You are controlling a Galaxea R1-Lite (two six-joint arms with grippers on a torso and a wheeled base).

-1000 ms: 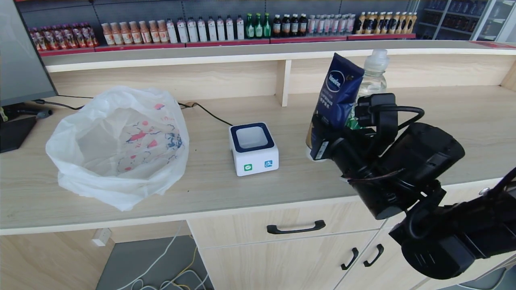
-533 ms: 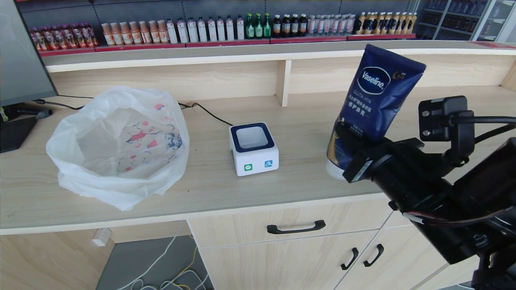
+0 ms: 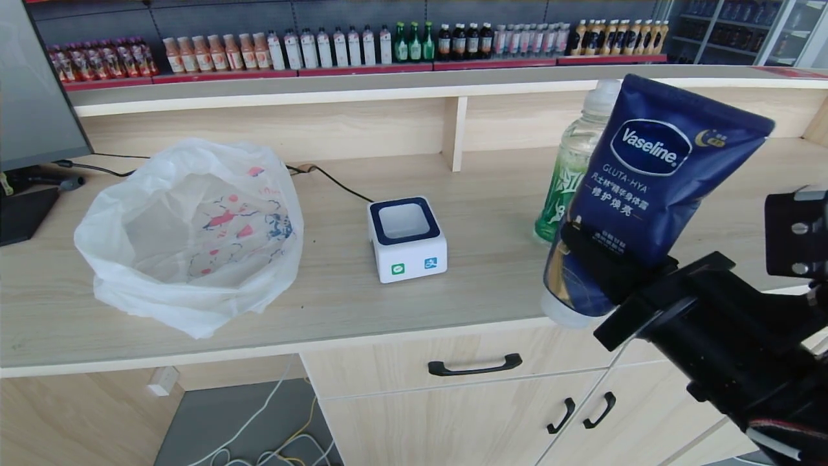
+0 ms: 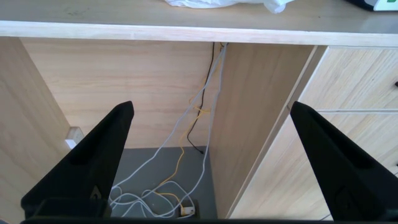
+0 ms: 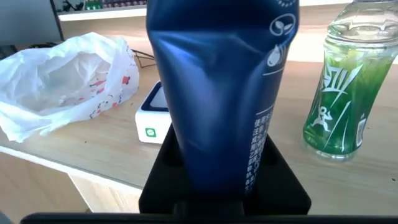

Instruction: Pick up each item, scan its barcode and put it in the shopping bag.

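clamping a dark blue lotion tube [image 3: 653, 181] in the right gripper [image 3: 611, 272], jaws closed on the lower body just above the pale cap, cap end down and crimped end up, leaning toward the robot's right. holding it in the air over the front edge of the wooden counter [image 3: 479, 194], off the surface, on the right of the barcode scanner [image 3: 407, 239] and well apart from it. showing in the right wrist view as a broad blue face with small white print; no barcode to be made out there

hanging low with the left gripper [image 4: 208, 162], fingers spread wide with nothing between them, below the counter edge and facing the cupboard side and loose cables [image 4: 180, 180] on the floor

standing upright on the counter just behind the tube: a clear green drink bottle [image 3: 569, 181], untouched. lying open to the left of the scanner, well apart from the tube: a white plastic shopping bag [image 3: 194, 233] with a red and blue print, mouth gaping upward, nothing to be made out inside

judged early in the task: pick-up of the first item done, scanning and bagging of it not yet done, and the bottle left for the whole round after that. likely next: bringing the tube across to the scanner's window with the barcode side turned toward it, then on to the bag
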